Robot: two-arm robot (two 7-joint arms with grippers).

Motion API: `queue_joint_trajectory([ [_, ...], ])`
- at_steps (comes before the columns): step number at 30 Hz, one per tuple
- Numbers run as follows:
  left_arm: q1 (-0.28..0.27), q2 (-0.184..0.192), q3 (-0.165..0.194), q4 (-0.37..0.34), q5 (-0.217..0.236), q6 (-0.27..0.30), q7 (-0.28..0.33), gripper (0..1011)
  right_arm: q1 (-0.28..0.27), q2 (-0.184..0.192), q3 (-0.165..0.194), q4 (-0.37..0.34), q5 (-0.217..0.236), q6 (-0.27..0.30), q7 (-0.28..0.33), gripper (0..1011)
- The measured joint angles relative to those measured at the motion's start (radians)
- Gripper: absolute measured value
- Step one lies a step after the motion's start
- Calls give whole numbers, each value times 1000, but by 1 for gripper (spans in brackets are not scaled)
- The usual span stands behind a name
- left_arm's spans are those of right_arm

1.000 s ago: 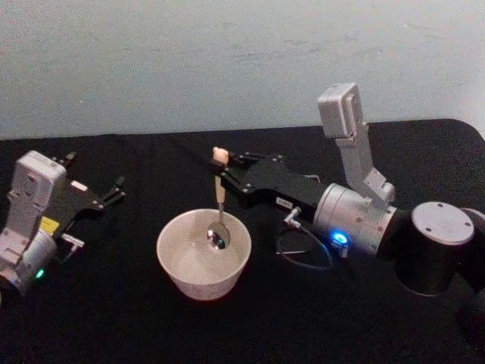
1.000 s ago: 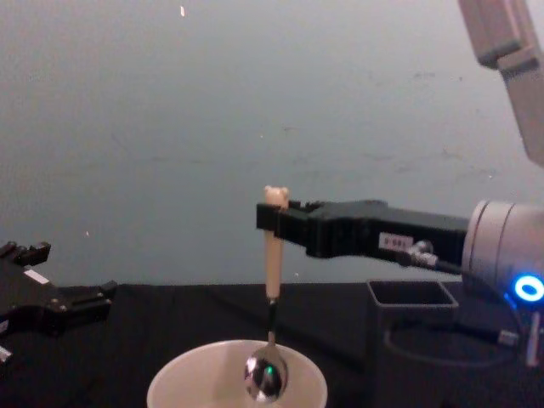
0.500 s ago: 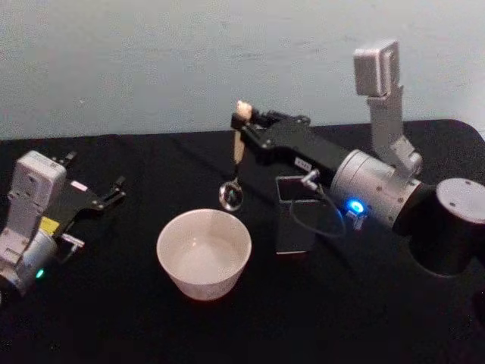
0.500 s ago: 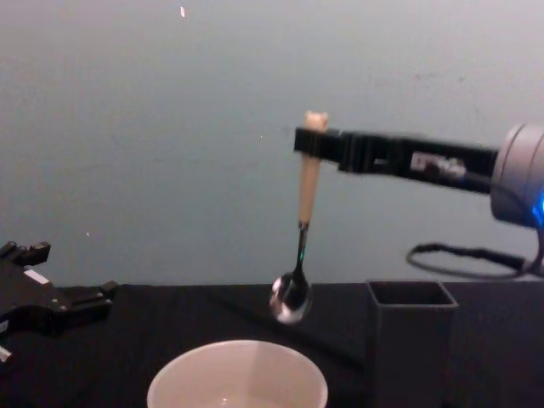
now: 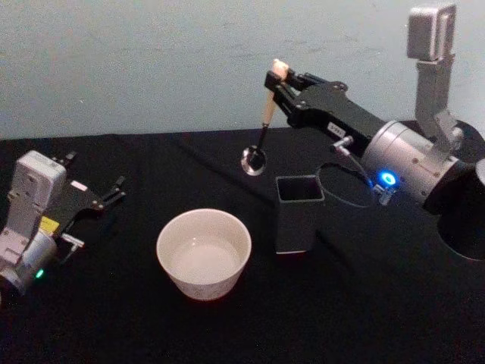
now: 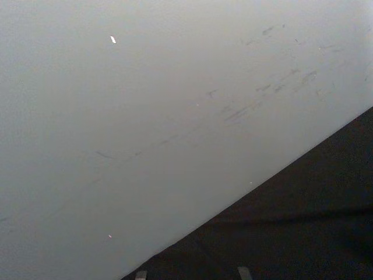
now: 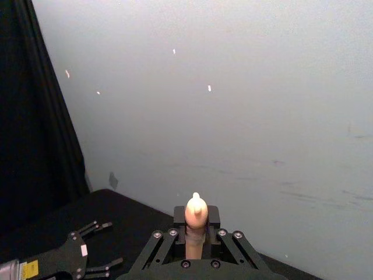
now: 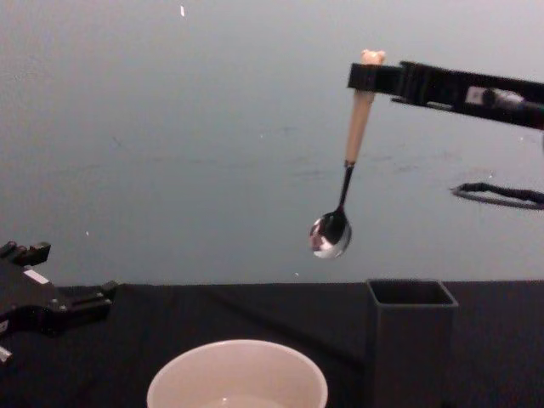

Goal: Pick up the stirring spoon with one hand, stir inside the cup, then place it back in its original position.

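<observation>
My right gripper (image 5: 274, 79) is shut on the beige handle of the stirring spoon (image 5: 261, 121), just under its bear head. The spoon (image 8: 344, 174) hangs tilted in the air, its silver bowl high above the table, between the cup (image 8: 238, 375) and the dark grey square holder (image 8: 411, 339). The cream cup (image 5: 203, 252) stands on the black table, left of the holder (image 5: 297, 213). In the right wrist view the bear head (image 7: 196, 209) pokes up between the fingers of the right gripper (image 7: 196, 234). My left gripper (image 5: 115, 191) rests open at the table's left.
A black cloth covers the table (image 5: 151, 326). A pale wall (image 5: 151, 61) stands close behind it. A cable (image 5: 345, 186) loops under my right wrist near the holder.
My right gripper has lifted the spoon out of the cup and carried it up and to the right, toward the holder. The left arm has not moved.
</observation>
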State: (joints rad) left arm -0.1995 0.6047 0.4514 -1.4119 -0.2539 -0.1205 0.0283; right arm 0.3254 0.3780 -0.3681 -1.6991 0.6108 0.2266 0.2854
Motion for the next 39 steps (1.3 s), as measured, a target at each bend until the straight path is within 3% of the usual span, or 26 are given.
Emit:
queue_joint_trajectory([
  [21,0,0,0,0,0,0,0,1001,-84,114,74,-44,58,-44,15,212],
  [39,0,0,0,0,0,0,0,1001,-117,136,64,-27,61,-42,7,212],
])
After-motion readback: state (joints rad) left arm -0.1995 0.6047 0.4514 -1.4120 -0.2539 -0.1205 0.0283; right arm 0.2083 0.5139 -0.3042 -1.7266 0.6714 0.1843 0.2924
